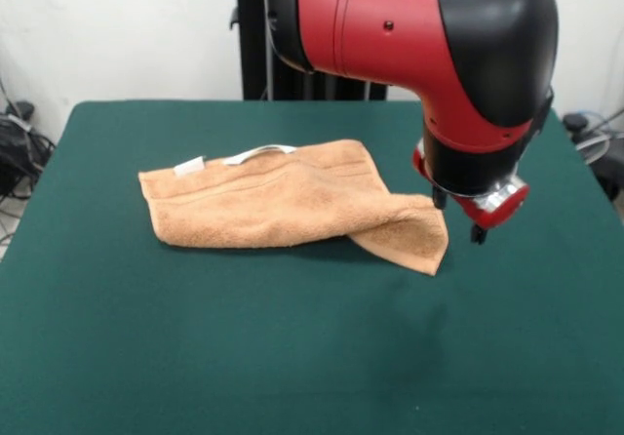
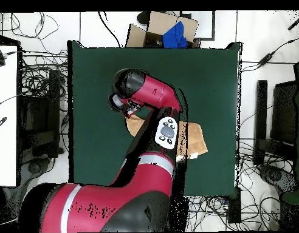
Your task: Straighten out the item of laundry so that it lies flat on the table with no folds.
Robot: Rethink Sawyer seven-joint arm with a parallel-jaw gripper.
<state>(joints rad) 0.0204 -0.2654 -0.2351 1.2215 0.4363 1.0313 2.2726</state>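
Observation:
The orange-tan towel (image 1: 283,201) lies crumpled on the green table (image 1: 292,357), left of the middle in the front view. Its right end is folded over into a flap (image 1: 409,240). White tags (image 1: 190,166) show at its far edge. My gripper (image 1: 456,217) hangs low at the flap's right corner, with its two dark tips apart, one right by the towel's edge and nothing seen between them. In the overhead view the arm covers most of the towel (image 2: 197,141), and the gripper (image 2: 129,111) is at the towel's left end.
Cables and boxes lie on the floor around the table (image 2: 219,73). A cardboard box with blue cloth (image 2: 170,30) stands past the table's far edge in the overhead view. The arm's bulky elbow (image 1: 419,25) hangs over the table's right part.

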